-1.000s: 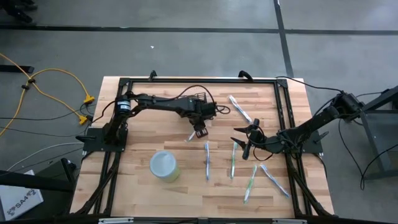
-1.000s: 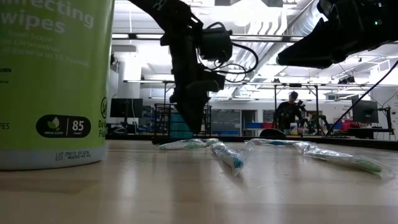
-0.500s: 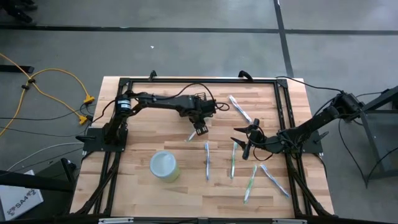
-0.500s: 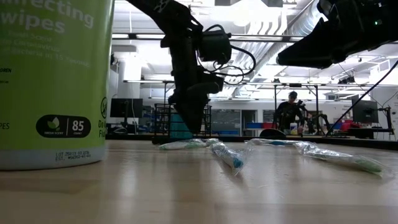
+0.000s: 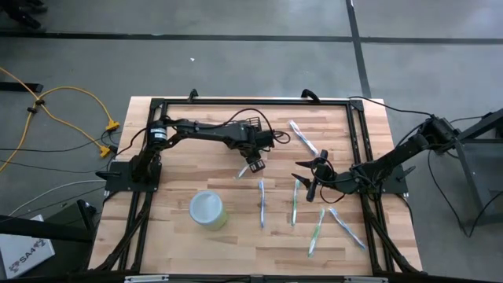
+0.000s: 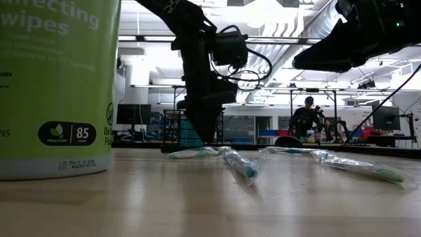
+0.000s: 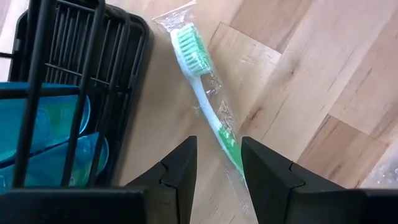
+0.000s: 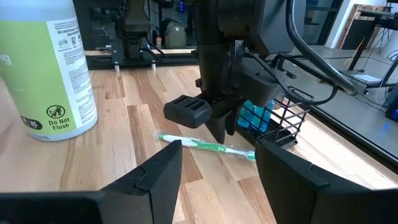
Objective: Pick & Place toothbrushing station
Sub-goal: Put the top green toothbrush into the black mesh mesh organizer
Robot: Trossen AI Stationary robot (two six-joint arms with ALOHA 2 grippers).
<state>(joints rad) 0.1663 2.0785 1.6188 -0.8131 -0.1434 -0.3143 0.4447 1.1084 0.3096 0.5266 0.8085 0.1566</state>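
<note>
The black wire-mesh holder stands on its base on the table, just beyond my left arm's wrist. It shows teal items inside in the left wrist view. My left gripper points down, open, just above a wrapped green toothbrush that lies flat beside the holder. Its fingers stand on either side of the handle without touching it. My right gripper is open and empty, held above the table at mid right.
A yellow-green wipes canister with a pale lid stands near the front left. Several wrapped toothbrushes lie loose: one at the back, two in the middle and two at the front right. A person stands far behind the table.
My left gripper has hardly moved, staying low over the green toothbrush. The toothbrush and the holder have kept their places.
</note>
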